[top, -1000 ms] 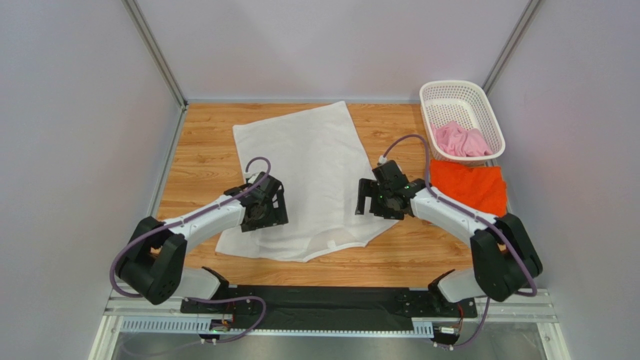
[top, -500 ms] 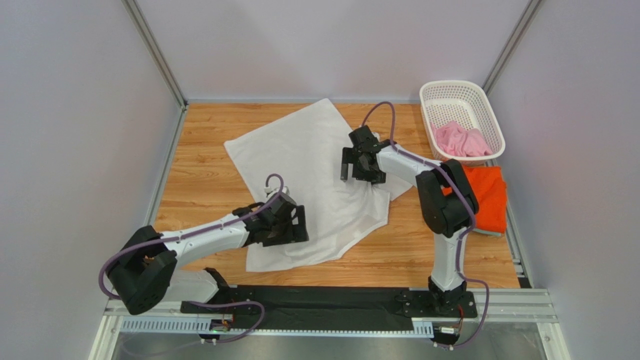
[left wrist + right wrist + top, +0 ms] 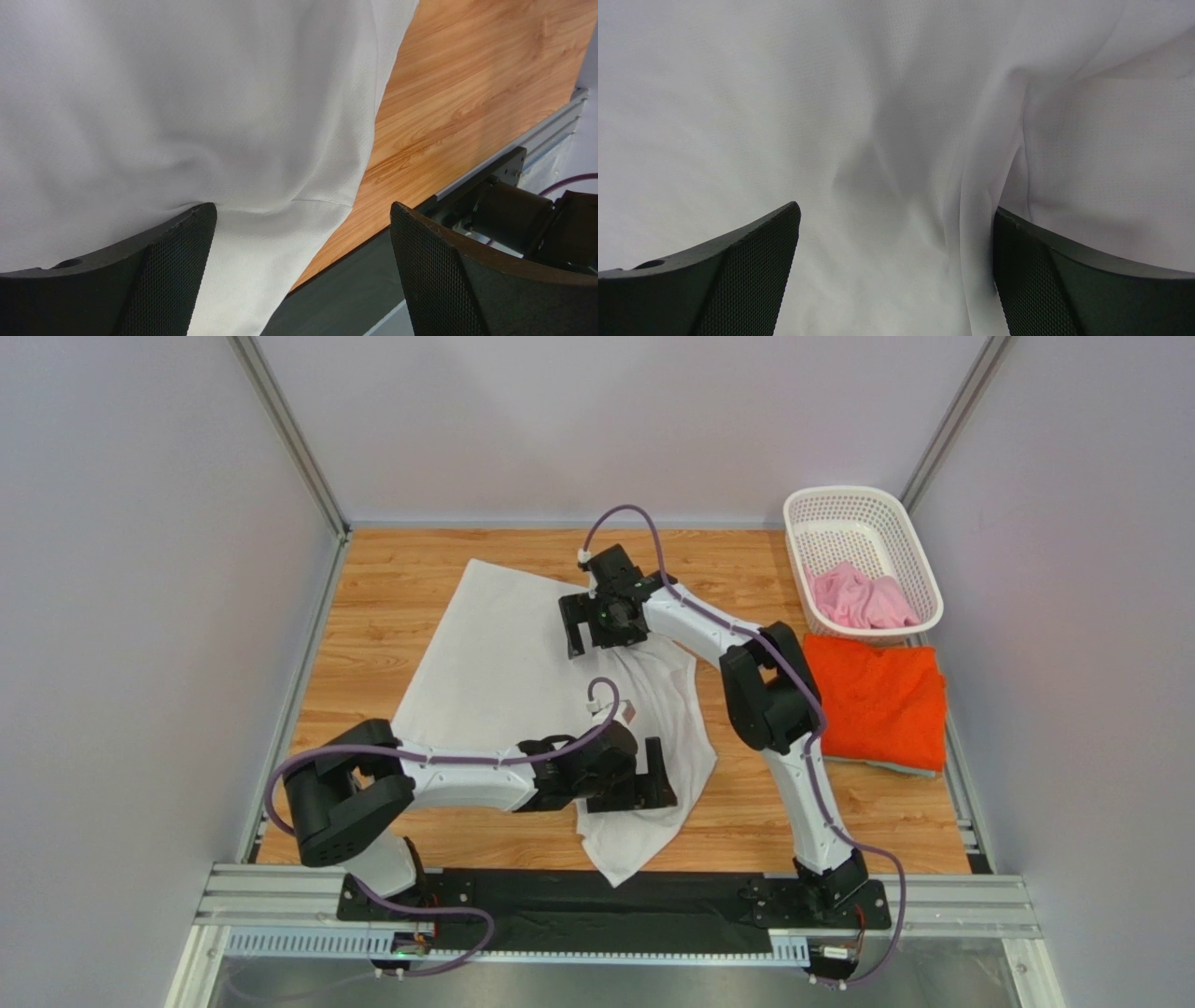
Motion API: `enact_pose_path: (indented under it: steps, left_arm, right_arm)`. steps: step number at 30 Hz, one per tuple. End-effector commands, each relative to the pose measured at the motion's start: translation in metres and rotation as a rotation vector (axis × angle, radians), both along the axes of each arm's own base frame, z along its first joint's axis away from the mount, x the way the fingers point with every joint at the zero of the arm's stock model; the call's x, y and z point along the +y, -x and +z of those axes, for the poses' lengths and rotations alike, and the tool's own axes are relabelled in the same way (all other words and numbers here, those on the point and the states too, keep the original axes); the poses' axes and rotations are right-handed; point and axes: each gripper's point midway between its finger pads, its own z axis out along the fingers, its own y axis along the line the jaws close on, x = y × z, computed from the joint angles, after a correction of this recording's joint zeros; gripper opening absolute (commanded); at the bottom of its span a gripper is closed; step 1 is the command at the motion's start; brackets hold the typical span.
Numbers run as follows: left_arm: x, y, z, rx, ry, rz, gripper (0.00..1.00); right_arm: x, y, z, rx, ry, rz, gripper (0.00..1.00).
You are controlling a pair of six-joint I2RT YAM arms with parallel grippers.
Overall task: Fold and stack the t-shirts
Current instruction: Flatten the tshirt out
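Observation:
The white t-shirt (image 3: 491, 672) lies rumpled across the middle of the table, one end bunched near the front edge. My left gripper (image 3: 655, 787) is open over that near end; in the left wrist view (image 3: 302, 273) the white cloth (image 3: 175, 105) lies under and between its fingers. My right gripper (image 3: 577, 630) is open over the shirt's far part; in the right wrist view (image 3: 896, 273) creased white cloth (image 3: 878, 126) fills the frame. The orange t-shirt (image 3: 877, 697) lies folded at the right. The pale pink t-shirt (image 3: 859, 597) is bunched in the basket.
The white lattice basket (image 3: 852, 507) stands at the far right corner. The black base rail (image 3: 603, 896) runs along the near edge and shows in the left wrist view (image 3: 449, 203). Grey walls enclose the wooden table (image 3: 379, 588) on three sides.
The right gripper swept from centre right to the far middle. The left gripper swept right along the near side. The white shirt turned and bunched up, shifting left.

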Motion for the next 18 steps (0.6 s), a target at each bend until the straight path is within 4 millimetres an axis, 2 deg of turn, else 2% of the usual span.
enact_pose_path:
  steps: [1, 2, 3, 5, 6, 9, 10, 11, 12, 13, 14, 16, 17, 18]
  left_arm:
    - [0.003, -0.013, 0.022, -0.130, -0.062, 0.030, 1.00]
    - [0.006, -0.010, 0.032, -0.154, -0.071, 0.021, 1.00]
    - [0.010, -0.011, 0.036, -0.167, -0.078, 0.031, 1.00]
    - [0.028, -0.010, 0.042, -0.182, -0.101, 0.055, 1.00]
    - [0.037, -0.010, 0.043, -0.186, -0.116, 0.071, 1.00]
    - [0.081, -0.008, 0.044, -0.205, -0.209, 0.148, 1.00]
    - [0.094, -0.013, 0.047, -0.232, -0.232, 0.183, 1.00]
    - [0.114, -0.009, 0.051, -0.234, -0.250, 0.212, 1.00]
    - [0.124, -0.010, 0.055, -0.249, -0.260, 0.231, 1.00]
    - [0.137, -0.014, 0.058, -0.286, -0.283, 0.263, 1.00]
    - [0.157, -0.012, 0.064, -0.299, -0.307, 0.292, 1.00]
    - [0.184, -0.024, 0.074, -0.369, -0.349, 0.392, 1.00]
    - [0.202, -0.025, 0.077, -0.375, -0.362, 0.445, 1.00]
    - [0.211, -0.028, 0.079, -0.383, -0.368, 0.475, 1.00]
  right_arm:
    - [-0.018, -0.010, 0.062, -0.116, 0.019, 0.013, 1.00]
    - [-0.025, -0.012, 0.075, -0.123, 0.006, -0.004, 1.00]
    - [-0.032, -0.010, 0.098, -0.142, -0.011, -0.015, 1.00]
    - [-0.051, -0.008, 0.115, -0.144, -0.016, -0.051, 1.00]
    - [-0.063, 0.004, 0.130, -0.142, -0.016, -0.064, 1.00]
    - [-0.085, 0.021, 0.142, -0.152, -0.012, -0.113, 1.00]
    - [-0.094, 0.038, 0.144, -0.145, -0.010, -0.114, 1.00]
    - [-0.098, 0.047, 0.145, -0.139, -0.014, -0.119, 1.00]
    - [-0.102, 0.056, 0.142, -0.122, -0.021, -0.143, 1.00]
    - [-0.112, 0.073, 0.142, -0.118, -0.021, -0.159, 1.00]
    - [-0.118, 0.084, 0.135, -0.098, -0.019, -0.180, 1.00]
    - [-0.119, 0.097, 0.134, -0.096, -0.074, -0.222, 1.00]
    - [-0.122, 0.122, 0.119, -0.053, -0.095, -0.204, 1.00]
    - [-0.119, 0.126, 0.118, -0.062, -0.124, -0.198, 1.00]
